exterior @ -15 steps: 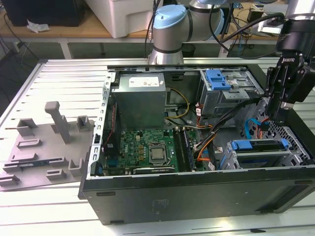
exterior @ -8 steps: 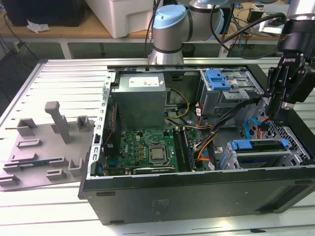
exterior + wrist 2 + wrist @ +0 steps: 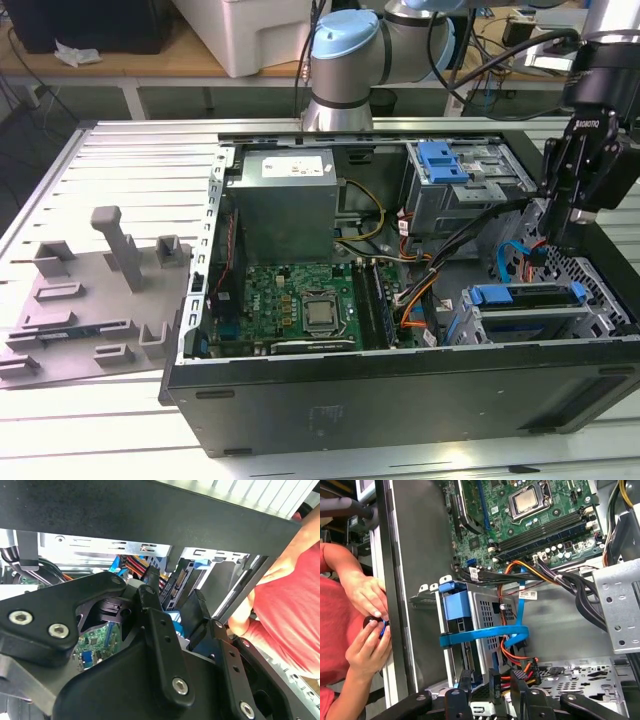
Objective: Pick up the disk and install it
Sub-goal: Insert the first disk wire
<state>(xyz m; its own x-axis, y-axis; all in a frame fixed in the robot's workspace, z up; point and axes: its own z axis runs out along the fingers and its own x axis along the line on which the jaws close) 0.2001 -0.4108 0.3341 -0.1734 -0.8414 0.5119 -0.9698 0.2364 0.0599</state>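
Observation:
The disk (image 3: pixel 525 297), silver-grey with blue rails, lies in the low drive cage (image 3: pixel 470 325) at the front of the exterior view's right, inside the open computer case (image 3: pixel 400 390). In the first wrist view its blue end (image 3: pixel 457 607) sits in the perforated cage, with a blue flat cable (image 3: pixel 485 634) looped across it. My gripper (image 3: pixel 558 232) hangs just above and behind that cage. Both wrist views show its two black fingers (image 3: pixel 465 680) apart. Nothing is clamped between the fingers, though cable plugs (image 3: pixel 496 679) show past the gap. The gripper (image 3: pixel 175 597) stands open.
A person in a red top (image 3: pixel 295 605) stands outside the case wall, hands (image 3: pixel 367 625) on a small black and blue part. The motherboard (image 3: pixel 300 300), power-supply box (image 3: pixel 285 205), a second cage with a blue bracket (image 3: pixel 445 162) and loose cables (image 3: pixel 430 275) fill the case. A grey fixture (image 3: pixel 90 290) lies at the exterior view's left.

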